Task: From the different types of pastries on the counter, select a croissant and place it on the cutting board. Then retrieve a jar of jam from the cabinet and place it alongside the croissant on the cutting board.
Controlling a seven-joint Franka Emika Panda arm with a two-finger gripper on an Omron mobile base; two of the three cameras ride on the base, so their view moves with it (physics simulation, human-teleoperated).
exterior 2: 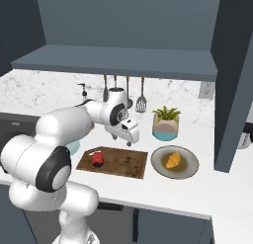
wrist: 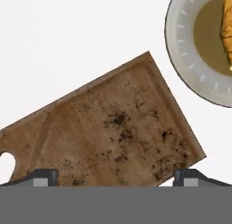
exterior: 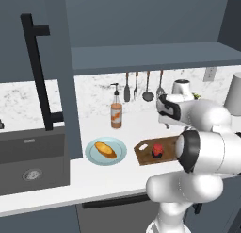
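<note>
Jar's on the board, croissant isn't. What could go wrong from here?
1. Two pastries sit out: the oblong one on the blue plate and the croissant on the grey plate. A wrong pick is possible.
2. The jar of jam stands on the cutting board; placing the croissant may knock it.

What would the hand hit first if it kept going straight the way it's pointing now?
Most likely the bare cutting board, which lies directly ahead of the open hand; the gap to it is hard to judge.

Glossy white arm (exterior 2: 64, 124) of bulbous rounded segments. Dark grey-black rings at joints. White boxy hand. Small dark finger tips (wrist: 45, 175) with lighter grey pads. No visible cables or markings.
</note>
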